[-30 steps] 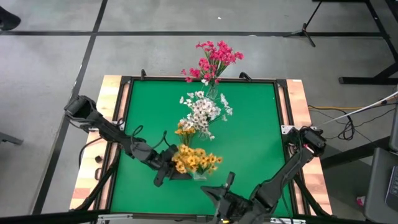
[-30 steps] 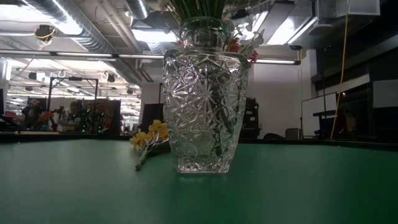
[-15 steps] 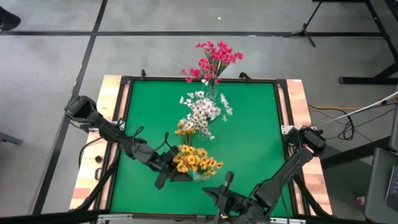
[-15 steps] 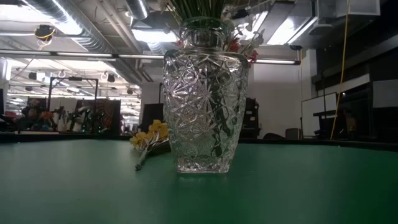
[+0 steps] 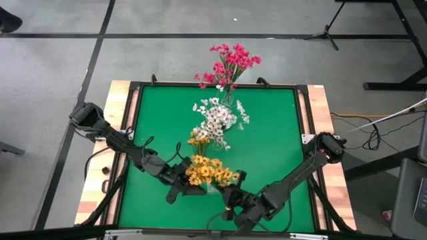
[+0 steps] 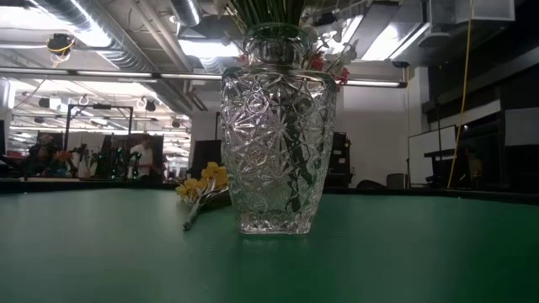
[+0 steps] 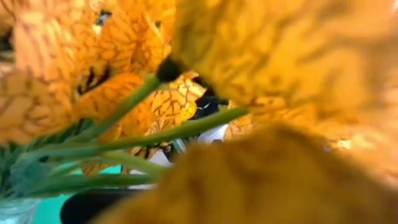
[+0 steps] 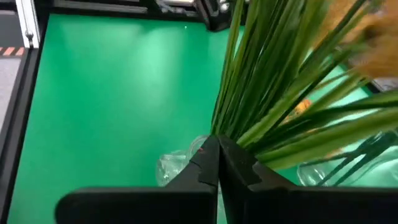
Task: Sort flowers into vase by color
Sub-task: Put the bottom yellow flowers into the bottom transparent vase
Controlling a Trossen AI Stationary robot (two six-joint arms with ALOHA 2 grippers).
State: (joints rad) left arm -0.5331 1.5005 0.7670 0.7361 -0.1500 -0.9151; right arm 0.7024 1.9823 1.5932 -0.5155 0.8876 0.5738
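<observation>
— Three colours on the table (image 5: 267, 153) from my seat. Pink flowers (image 5: 230, 63) stand in a vase at the top centre of the overhead frame, white flowers (image 5: 217, 119) just below them in the middle, and a small yellow sprig (image 5: 199, 139) lies loose on the mat (image 5: 267, 133) under those.

— And the big yellow bunch (image 5: 210, 172)?

— Lower centre, standing in a glass vase (image 6: 276, 126) that fills the low camera. I have both arms there. My left gripper (image 5: 179, 187) sits at the bunch's lower left, fingers together; its camera is buried in yellow petals (image 7: 124, 56), so I can't tell if it pinches a stem. My right gripper (image 8: 217, 165) is at the bunch's lower right, closed tip to tip right against the green stems (image 8: 273, 81), holding nothing I can make out.

— What worries you?

— Two arms crowding one vase. I think a push on the stems from either side could tip it or drag it across the mat. With closed fingers among the stems, pulling back could also hook one and lift it out.
</observation>
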